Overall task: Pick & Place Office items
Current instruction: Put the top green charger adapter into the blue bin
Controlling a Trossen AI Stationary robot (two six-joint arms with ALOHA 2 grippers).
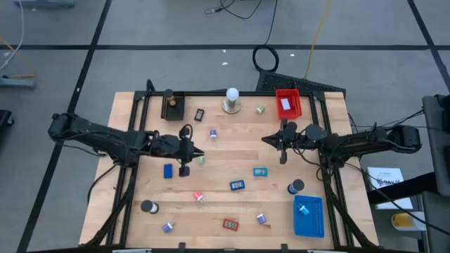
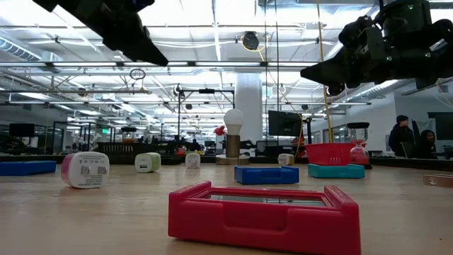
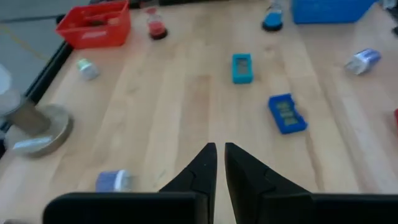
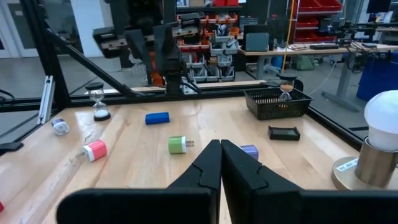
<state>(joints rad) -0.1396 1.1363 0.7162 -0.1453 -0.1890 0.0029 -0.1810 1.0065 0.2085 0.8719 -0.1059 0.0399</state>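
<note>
The office items lie scattered on the wooden table: a blue block [image 1: 168, 171], a green-and-white piece [image 1: 200, 160], a teal piece [image 1: 260, 171], a blue piece [image 1: 237, 185], a pink piece [image 1: 199, 197], a red piece [image 1: 230, 224], purple pieces [image 1: 261, 219] and hourglasses with dark caps [image 1: 148, 206]. My left gripper [image 1: 197, 152] hovers shut over the table's left middle and holds nothing; in its wrist view the fingers [image 3: 219, 155] point toward the teal piece [image 3: 242, 67] and the blue piece [image 3: 287, 113]. My right gripper [image 1: 268, 139] hovers shut near the red tray, also empty, with the green piece [image 4: 178, 144] and a purple piece [image 4: 249, 151] ahead of it [image 4: 220, 152].
A red tray [image 1: 287, 103] stands at the far right, a blue tray [image 1: 308, 216] at the near right, a black tray [image 1: 172, 105] at the far left. A white ball on a round grey base [image 1: 232, 98] stands at the far edge. Black frame rails border the table.
</note>
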